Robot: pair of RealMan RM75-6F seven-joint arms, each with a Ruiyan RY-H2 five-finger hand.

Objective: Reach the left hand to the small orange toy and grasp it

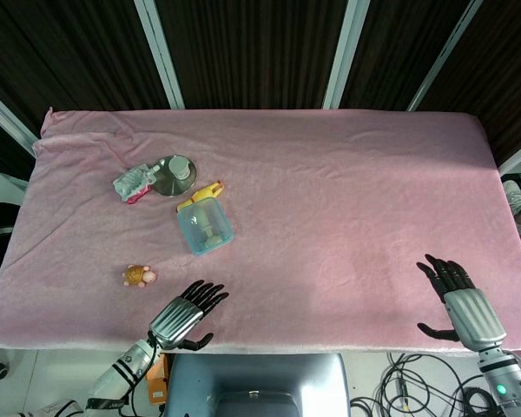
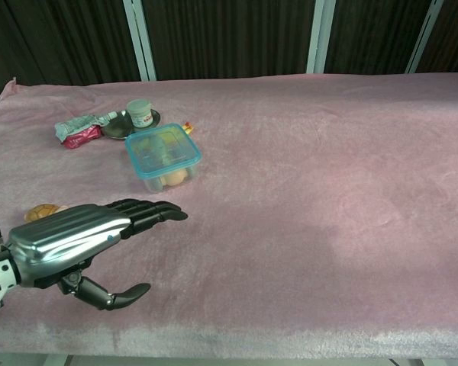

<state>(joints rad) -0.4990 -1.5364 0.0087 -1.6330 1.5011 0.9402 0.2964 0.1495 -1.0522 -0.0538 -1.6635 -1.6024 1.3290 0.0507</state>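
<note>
While my left hand [image 1: 184, 315] hovers at the near edge of the table [image 1: 347, 200], its fingers [image 2: 149, 211] are stretched out straight and together, thumb spread apart below them, and it holds nothing. From the chest view the same hand [image 2: 80, 244] fills the lower left corner, its metal back facing up and its dark fingertips pointing across the pink cloth. The hand touches no object.

Just beyond and to the left of this hand lies the small orange toy [image 1: 139, 276], resting on the cloth apart from the fingers. From the chest view only part of the toy [image 2: 43, 213] shows, its near side hidden behind the back of the hand. I can tell its turtle shape from the head view.

Farther ahead of the left hand stands a clear blue lidded box [image 1: 205, 227] with pale contents visible through the lid. A yellow and orange item [image 1: 204, 192] lies touching or just beside the far corner of the box; what it is cannot be made out. Beyond that, a round metal dish [image 1: 174, 175] carries a small capped jar [image 2: 140, 113], and a crumpled silver and pink packet [image 1: 132, 183] lies against the left side of the dish.

Well apart to the right, my right hand [image 1: 458, 300] rests at the near edge of the table, fingers extended and slightly spread, thumb out to the side, holding nothing. It does not appear in the chest view.
</note>
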